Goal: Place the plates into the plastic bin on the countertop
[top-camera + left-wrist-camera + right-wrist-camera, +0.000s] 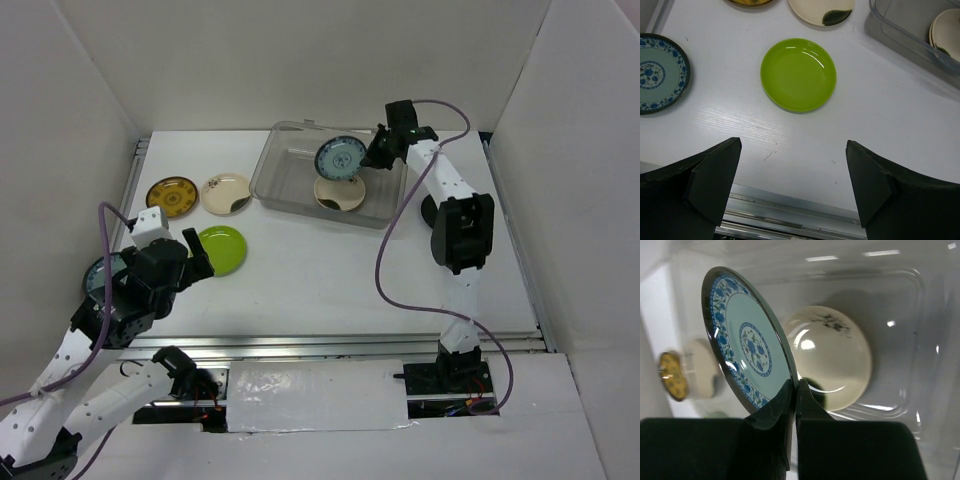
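Observation:
My right gripper [372,152] [795,386] is shut on the rim of a blue patterned plate [340,157] [747,340], holding it on edge above the clear plastic bin [285,140] [920,315]. A cream plate [338,194] [832,357] lies in the bin. My left gripper [203,256] [792,146] is open and empty, just in front of a lime green plate [222,248] [798,74] on the white countertop [330,270]. A second blue patterned plate [98,278] [657,72] lies to its left, partly under my left arm.
A mustard-yellow plate [171,195] and a cream plate with a dark mark [226,193] [821,10] lie left of the bin. A black plate [428,211] is partly hidden behind my right arm. A metal rail [330,345] [790,215] runs along the front edge; white walls surround.

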You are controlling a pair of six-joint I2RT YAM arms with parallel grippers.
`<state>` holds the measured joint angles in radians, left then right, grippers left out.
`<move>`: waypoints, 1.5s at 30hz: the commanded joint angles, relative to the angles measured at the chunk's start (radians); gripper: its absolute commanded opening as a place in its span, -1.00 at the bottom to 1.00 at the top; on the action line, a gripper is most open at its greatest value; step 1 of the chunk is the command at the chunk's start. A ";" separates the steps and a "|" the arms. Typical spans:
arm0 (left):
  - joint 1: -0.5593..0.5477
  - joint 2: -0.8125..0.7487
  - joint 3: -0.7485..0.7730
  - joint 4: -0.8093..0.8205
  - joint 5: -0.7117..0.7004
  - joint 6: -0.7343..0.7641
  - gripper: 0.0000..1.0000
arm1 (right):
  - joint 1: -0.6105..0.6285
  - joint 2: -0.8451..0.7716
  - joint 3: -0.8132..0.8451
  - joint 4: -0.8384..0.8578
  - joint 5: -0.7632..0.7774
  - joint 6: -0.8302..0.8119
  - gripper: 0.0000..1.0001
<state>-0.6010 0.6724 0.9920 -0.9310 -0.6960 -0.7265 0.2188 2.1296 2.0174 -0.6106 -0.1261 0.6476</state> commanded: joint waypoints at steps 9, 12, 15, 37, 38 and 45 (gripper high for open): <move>0.112 0.146 0.020 0.033 0.209 -0.220 0.99 | -0.015 0.041 -0.025 -0.081 -0.150 -0.072 0.55; 0.231 0.205 -0.016 0.107 0.301 -0.208 0.99 | 0.016 -0.057 -0.063 -0.075 -0.110 -0.091 1.00; 0.314 0.237 -0.082 0.162 0.391 -0.232 0.99 | 0.040 -0.154 -0.048 -0.144 -0.005 -0.100 1.00; 0.633 0.542 -0.428 0.805 0.520 -0.314 0.59 | 0.438 -1.276 -1.149 0.407 -0.251 0.007 1.00; 0.633 0.562 -0.423 0.804 0.521 -0.323 0.55 | 0.442 -1.295 -1.152 0.385 -0.232 0.004 1.00; 0.633 0.676 -0.444 0.830 0.506 -0.366 0.33 | 0.449 -1.370 -1.135 0.321 -0.193 -0.009 1.00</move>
<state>0.0296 1.3025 0.5522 -0.1226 -0.1799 -1.0607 0.6636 0.7712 0.8509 -0.3214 -0.3420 0.6399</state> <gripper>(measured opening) 0.684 0.997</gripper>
